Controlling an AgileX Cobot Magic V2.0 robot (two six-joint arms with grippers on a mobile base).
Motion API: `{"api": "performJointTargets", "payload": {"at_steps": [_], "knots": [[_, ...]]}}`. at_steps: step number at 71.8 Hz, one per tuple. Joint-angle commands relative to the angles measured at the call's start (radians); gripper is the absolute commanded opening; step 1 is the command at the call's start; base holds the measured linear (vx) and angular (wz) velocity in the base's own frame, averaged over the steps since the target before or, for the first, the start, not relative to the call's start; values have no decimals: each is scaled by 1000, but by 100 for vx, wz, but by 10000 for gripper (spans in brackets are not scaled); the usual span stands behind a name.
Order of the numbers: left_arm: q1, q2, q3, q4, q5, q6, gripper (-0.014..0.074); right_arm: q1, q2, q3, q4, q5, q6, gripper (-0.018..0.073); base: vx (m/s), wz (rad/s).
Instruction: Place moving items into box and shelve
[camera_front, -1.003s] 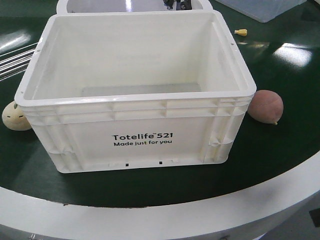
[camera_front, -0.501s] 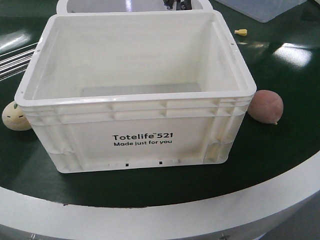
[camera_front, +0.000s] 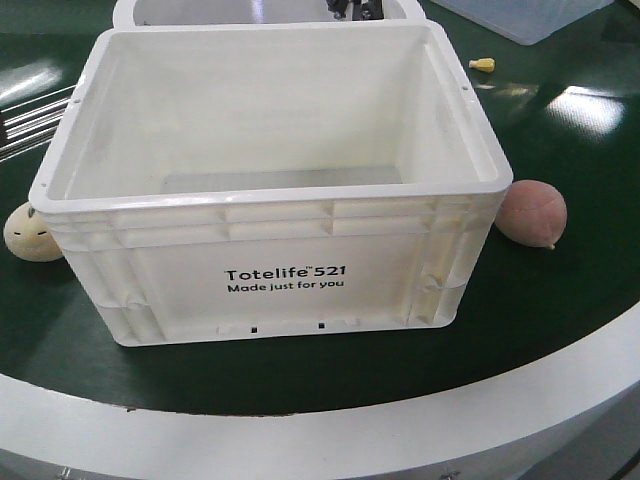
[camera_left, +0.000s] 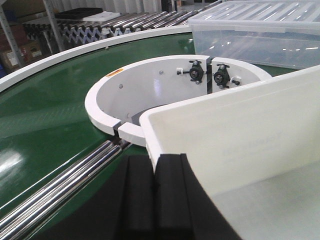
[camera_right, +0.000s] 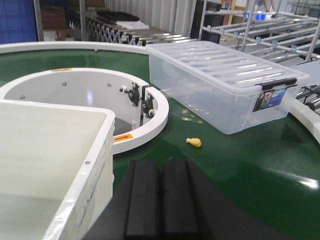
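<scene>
- As no claw shows in the front view, only the white box (camera_front: 280, 270) is logged: open, nothing seen inside, stiff plastic, likely light; grasp by the rim. Print: "Totelife 521 / Made just for you".
- Left wrist: left claw (camera_left: 154, 195) closed, empty; box corner just ahead.
- Right wrist: right claw (camera_right: 161, 200) closed, empty; box wall at its left, yellow piece (camera_right: 194, 142) ahead.
</scene>
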Motion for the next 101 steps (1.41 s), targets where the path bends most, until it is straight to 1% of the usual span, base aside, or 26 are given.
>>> {"api": "performJointTargets", "payload": {"at_steps": [1,15,21,27,34,41,45,50,54,58,63,67,74,78,85,86,89,93,98,101], "knots": [[-7,11,-38,4,-115,-12,-3,-1,24,-39,-8,-120,-10,-8,0,0],[-7,13,-38,5,-140,-1,3,-1,43,-39,-7,-125,-10,-7,0,0],[-7,13,-38,5,-142,8,29,-1,43,-39,-7,-132,-11,7,0,0],[-7,13,-38,5,-142,8,78,-1,43,-39,-7,-131,-12,52,0,0],[-7,13,-38,5,-142,8,169,-1,43,-39,-7,-129,-12,160,0,0],[-7,13,-38,5,-142,8,288,-1,43,-39,-7,-129,-12,327,0,0],[-7,13,-38,5,-142,8,367,-1,43,-39,-7,-131,-12,440,0,0],[-7,13,-38,4,-141,7,456,-1,43,-39,-7,-131,-9,550,0,0],[-7,13,-38,4,-141,-3,508,-1,43,-39,-7,-131,0,620,0,0],[-7,13,-38,4,-141,-5,546,-1,43,-39,-7,-131,0,654,0,0],[-4,12,-38,4,-132,-4,563,-1,43,-39,-22,-131,0,662,0,0],[15,9,-38,4,-117,-4,563,-1,34,-39,-46,-129,0,657,0,0],[69,-26,-38,4,-88,-4,561,-3,3,-39,-90,-106,0,640,0,0],[115,-53,-38,5,-75,-4,561,-18,-15,-39,-99,-89,15,630,0,0],[194,-104,-38,10,-62,-3,561,-112,-49,-39,-111,-68,66,617,0,0],[205,-110,-38,15,-59,-3,561,-137,-53,-39,-114,-66,69,617,0,0],[242,-127,-38,37,-45,-3,561,-181,-64,-39,-119,-61,81,614,0,0],[273,-144,-38,59,-23,-3,561,-254,-76,-39,-119,-54,101,613,0,0],[298,-155,-38,83,8,-5,561,-281,-80,-39,-119,-52,112,609,0,0],[300,-157,-38,85,13,-5,561,-277,-81,-39,-119,-52,111,606,0,0]]}}
